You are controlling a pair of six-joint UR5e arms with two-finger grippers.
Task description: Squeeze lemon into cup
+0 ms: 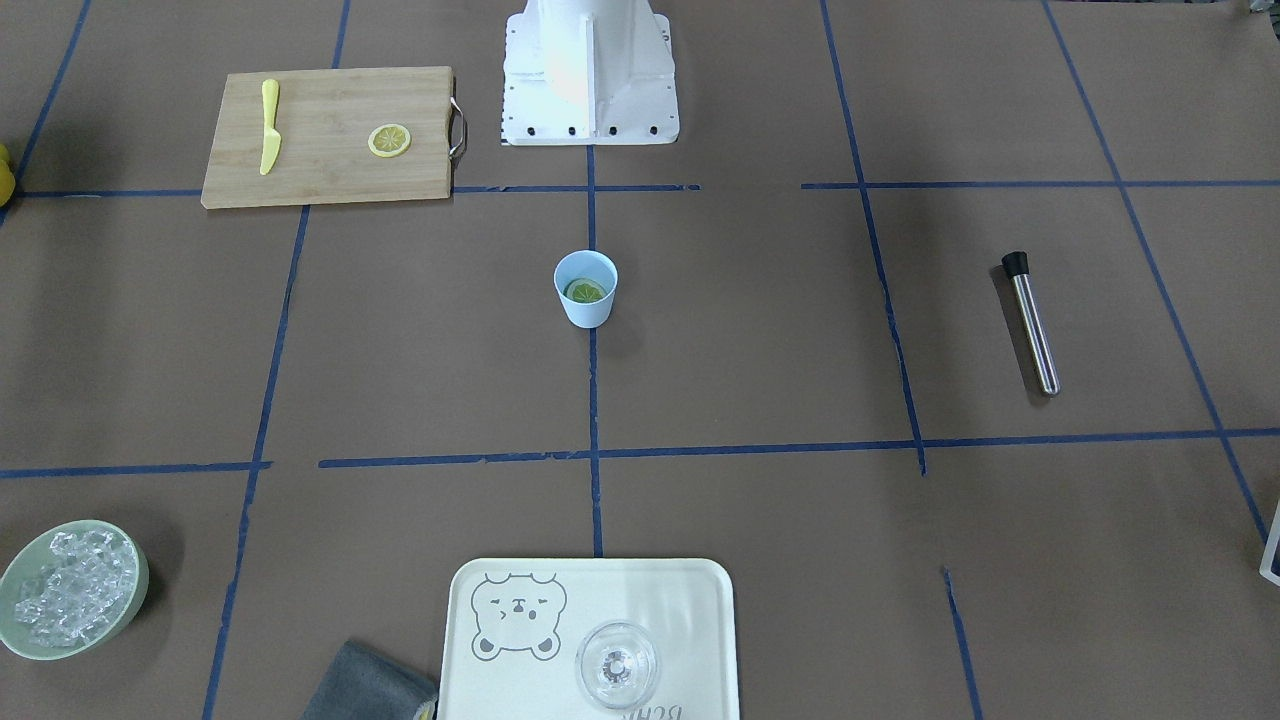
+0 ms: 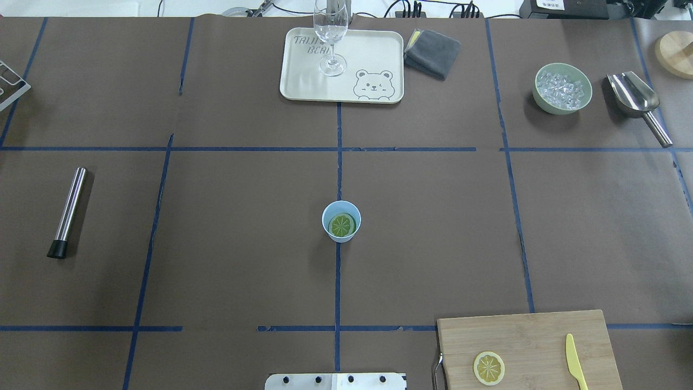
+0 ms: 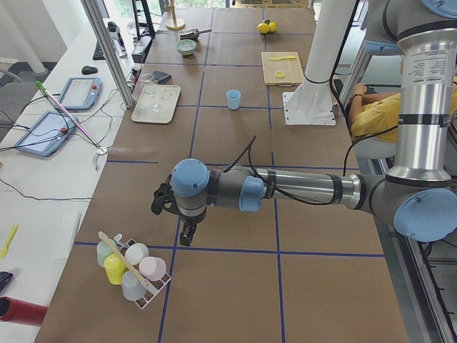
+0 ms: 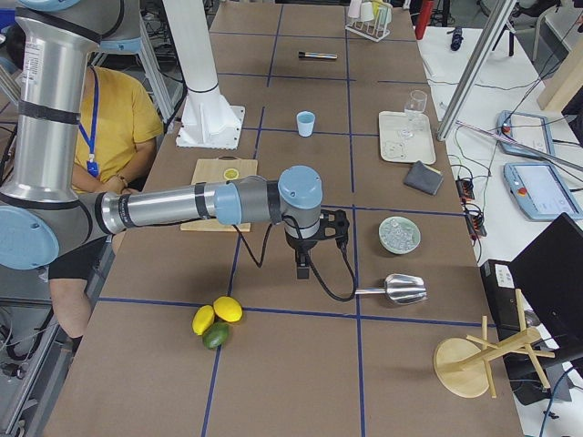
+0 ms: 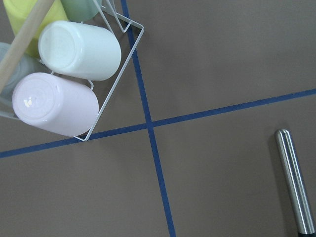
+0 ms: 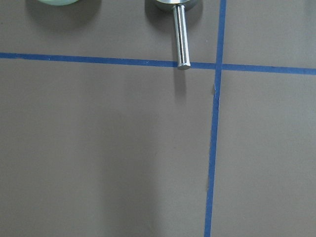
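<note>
The light-blue cup [image 2: 341,214] stands at the table's middle on a blue tape line; it also shows in the front view [image 1: 586,305]. One lime slice [image 2: 342,225] lies flat inside it and looks greenish-yellow. A lemon slice [image 2: 489,368] lies on the wooden cutting board [image 2: 530,336]. My left gripper [image 3: 186,233] hangs over the table near a cup rack, far from the cup. My right gripper [image 4: 302,265] hangs near the ice bowl and scoop, also far from the cup. Both show only in the side views, and both are open.
A yellow plastic knife [image 2: 575,368] lies on the board. A steel muddler [image 2: 67,211] lies at the left. A tray [image 2: 303,81] with a clear glass [image 2: 330,38], a grey cloth [image 2: 433,51], an ice bowl [image 2: 562,89] and a scoop [image 2: 636,100] stand at the far edge. A cup rack [image 5: 64,74] is under the left wrist.
</note>
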